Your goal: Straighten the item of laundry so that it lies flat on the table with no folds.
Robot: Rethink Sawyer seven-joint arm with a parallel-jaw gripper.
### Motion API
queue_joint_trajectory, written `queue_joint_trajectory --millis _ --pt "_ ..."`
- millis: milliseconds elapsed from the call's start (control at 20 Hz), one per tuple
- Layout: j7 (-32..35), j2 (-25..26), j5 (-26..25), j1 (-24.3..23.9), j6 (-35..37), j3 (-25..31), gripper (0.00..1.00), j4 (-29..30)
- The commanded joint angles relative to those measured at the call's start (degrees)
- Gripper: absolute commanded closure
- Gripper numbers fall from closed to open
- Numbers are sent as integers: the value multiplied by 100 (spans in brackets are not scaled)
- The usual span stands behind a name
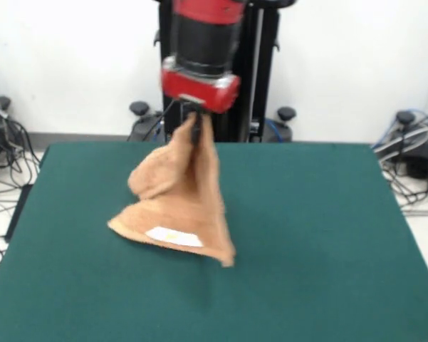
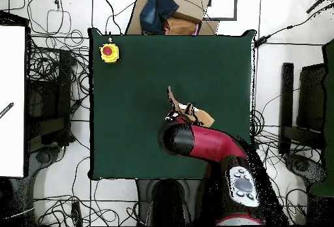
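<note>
The orange-tan towel (image 1: 179, 206) hangs in a bunched cone from my gripper (image 1: 194, 125), which is shut on its top. Its lower edge with the small white label (image 1: 172, 236) hangs above the dark green table (image 1: 320, 235), left of centre. In the overhead view the red and black arm covers most of the towel (image 2: 196, 115); only a tan piece shows beside the arm's end, and the gripper is hidden under the arm.
A yellow box with a red button (image 2: 109, 52) sits at one table corner in the overhead view. A cardboard box with dark cloth (image 2: 171, 12) stands beyond the table's far edge. Cables lie on the floor around the table.
</note>
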Motion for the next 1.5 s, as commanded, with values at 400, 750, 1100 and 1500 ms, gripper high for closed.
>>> queue_joint_trajectory --millis 400,750,1100,1500 --pt "2655 -659 2149 1751 427 10 100 1005" --pt "2756 -577 2370 2555 1622 -1014 100 501" --pt "621 288 1368 637 956 -285 100 -209" --pt "-405 1293 149 -786 729 777 100 -1395"
